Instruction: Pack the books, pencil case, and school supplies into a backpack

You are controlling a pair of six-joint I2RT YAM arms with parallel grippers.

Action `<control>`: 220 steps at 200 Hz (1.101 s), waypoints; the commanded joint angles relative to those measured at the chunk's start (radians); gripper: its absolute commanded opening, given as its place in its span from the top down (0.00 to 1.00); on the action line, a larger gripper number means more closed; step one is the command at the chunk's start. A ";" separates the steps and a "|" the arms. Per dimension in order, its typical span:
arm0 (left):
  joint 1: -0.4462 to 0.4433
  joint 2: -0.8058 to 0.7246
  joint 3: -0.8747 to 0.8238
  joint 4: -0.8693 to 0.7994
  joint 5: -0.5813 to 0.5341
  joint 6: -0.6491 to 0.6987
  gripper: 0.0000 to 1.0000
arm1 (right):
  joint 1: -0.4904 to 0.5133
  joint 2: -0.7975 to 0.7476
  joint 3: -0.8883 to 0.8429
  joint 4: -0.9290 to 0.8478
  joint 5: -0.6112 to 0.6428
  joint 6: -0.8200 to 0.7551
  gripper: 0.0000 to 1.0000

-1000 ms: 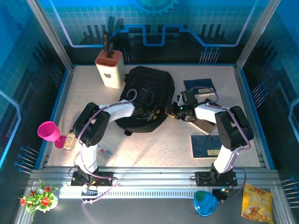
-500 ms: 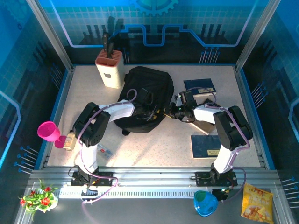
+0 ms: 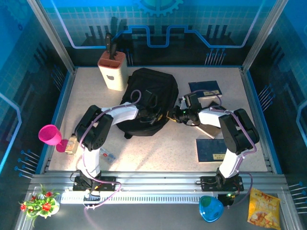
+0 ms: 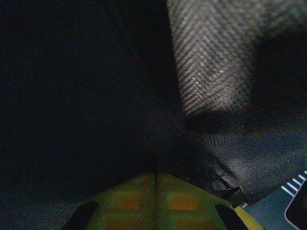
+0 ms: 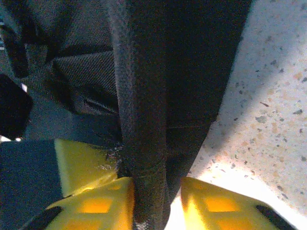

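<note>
The black backpack (image 3: 149, 98) lies in the middle of the table. My left gripper (image 3: 152, 114) sits on its lower front, its yellow fingers (image 4: 124, 201) pressed together with the tips buried in the dark fabric (image 4: 96, 96). From the right, my right gripper (image 3: 172, 115) is shut around a thick black strap (image 5: 141, 120) at the pack's right edge, one yellow finger (image 5: 96, 206) on each side of it. One dark blue book (image 3: 205, 87) lies at the back right and another (image 3: 214, 149) at the front right. The tan-edged book (image 3: 209, 129) lies between them, under the right arm.
A cream knife block (image 3: 112, 71) stands at the back left, close to the backpack. A pink cup (image 3: 49, 134) and small items (image 3: 72, 143) sit at the left edge, and a small card (image 3: 108, 154) by the left arm's base. Bare table (image 3: 163, 148) lies in front of the pack.
My right gripper has moved a little to the left, toward the backpack, with the strap in it. The pack's lower right edge has shifted slightly. The left arm has stayed put.
</note>
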 commanded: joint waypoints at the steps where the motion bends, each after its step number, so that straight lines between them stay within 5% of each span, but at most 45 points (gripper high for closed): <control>1: 0.001 -0.090 -0.007 -0.017 -0.036 0.111 1.00 | -0.021 -0.038 0.009 -0.015 0.003 -0.007 0.60; 55: -0.025 -0.164 -0.078 0.025 -0.090 0.263 1.00 | -0.025 0.001 0.070 -0.059 0.021 -0.016 0.59; 103: -0.058 -0.163 -0.067 0.021 -0.098 0.396 1.00 | -0.025 0.042 0.119 -0.081 0.047 -0.025 0.77; 139: -0.077 -0.152 -0.033 -0.107 -0.117 0.461 1.00 | -0.023 0.067 0.166 -0.126 0.113 -0.053 0.86; 220: -0.093 -0.274 -0.083 -0.305 -0.193 0.546 1.00 | -0.023 0.116 0.208 -0.143 0.220 -0.055 0.89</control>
